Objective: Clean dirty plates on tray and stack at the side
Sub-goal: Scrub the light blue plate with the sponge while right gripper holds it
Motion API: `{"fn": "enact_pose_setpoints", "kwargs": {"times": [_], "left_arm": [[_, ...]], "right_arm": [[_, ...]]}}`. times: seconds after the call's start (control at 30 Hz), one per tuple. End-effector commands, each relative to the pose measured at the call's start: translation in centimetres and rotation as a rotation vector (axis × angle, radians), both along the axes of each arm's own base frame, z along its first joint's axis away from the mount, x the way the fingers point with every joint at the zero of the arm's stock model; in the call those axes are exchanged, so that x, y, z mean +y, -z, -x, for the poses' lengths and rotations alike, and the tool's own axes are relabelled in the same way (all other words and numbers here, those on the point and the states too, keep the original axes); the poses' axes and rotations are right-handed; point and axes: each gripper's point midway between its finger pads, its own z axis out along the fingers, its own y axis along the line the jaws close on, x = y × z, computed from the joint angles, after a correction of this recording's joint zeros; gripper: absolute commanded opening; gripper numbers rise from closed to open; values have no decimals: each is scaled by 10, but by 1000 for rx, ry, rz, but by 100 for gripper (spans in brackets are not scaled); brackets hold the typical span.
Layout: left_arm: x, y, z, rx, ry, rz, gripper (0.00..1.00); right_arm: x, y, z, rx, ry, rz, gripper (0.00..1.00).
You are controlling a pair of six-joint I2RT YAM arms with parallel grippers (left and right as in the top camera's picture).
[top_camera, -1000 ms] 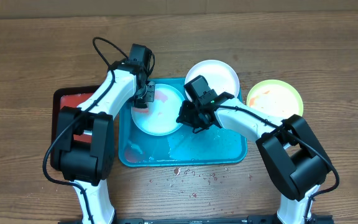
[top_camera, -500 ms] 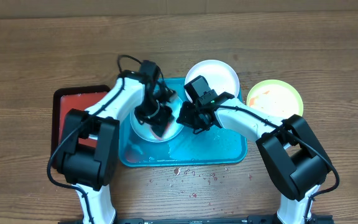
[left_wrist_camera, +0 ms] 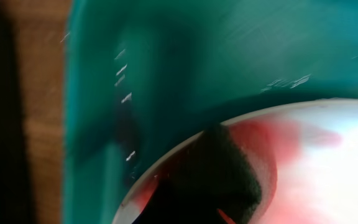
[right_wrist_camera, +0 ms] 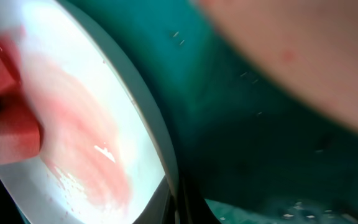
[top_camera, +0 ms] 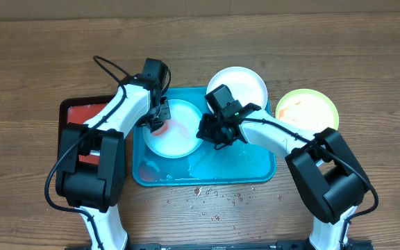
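The light-blue-rimmed plate [top_camera: 177, 136] lies on the left half of the turquoise tray [top_camera: 245, 165], with a pink sauce smear on it [right_wrist_camera: 86, 143]. My left gripper [top_camera: 157, 119] is shut on a red sponge with a dark scouring side [left_wrist_camera: 213, 177] and presses it on the plate's left edge; its fingers are hidden in the left wrist view. The sponge also shows in the right wrist view [right_wrist_camera: 8, 124]. My right gripper [top_camera: 210, 132] is shut on the plate's right rim [right_wrist_camera: 166, 162]. The white plate [top_camera: 247, 82] overlaps the tray's back edge. The yellow-green plate [top_camera: 308, 110], smeared, lies on the table to the right.
A smaller dark-rimmed red tray [top_camera: 75, 111] sits left of the turquoise tray, partly under my left arm. Red crumbs and sauce spots [top_camera: 214, 198] dot the wooden table in front of the tray. Wet smears cover the tray floor.
My left gripper swept the sponge from the plate's left rim to its middle and back to the left edge. My right gripper has stayed on the rim.
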Motion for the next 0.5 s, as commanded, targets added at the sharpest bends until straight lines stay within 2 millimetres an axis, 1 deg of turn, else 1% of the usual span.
{"fn": "enact_pose_setpoints", "kwargs": {"times": [0.0,0.03,0.1,0.13,0.23,0.27,0.33,0.37,0.43,0.47], "left_arm": [[29,11,28,115,-2,-140,4],[16,13,36,161,78,-80,4],[-15,16,51,236,273,79,4],[-36,14,61,266,410,191,4],[-86,0,90,295,739,483,4],[-95,-5,96,291,811,538,4],[-99,-5,96,276,867,548,4],[-100,-4,92,259,875,532,4],[-96,2,76,215,838,471,4],[-90,6,63,188,771,409,4]], "right_arm": [[-5,13,8,33,-9,30,4],[-5,13,8,32,-9,30,4],[-5,13,8,31,-7,32,4],[-5,13,8,30,-7,32,4],[-5,13,7,27,-8,30,4],[-5,13,7,27,-8,30,4],[-5,13,7,27,-8,30,4],[-5,13,7,27,-8,30,4],[-5,13,7,28,-8,30,4],[-5,13,7,28,-8,30,4]]}}
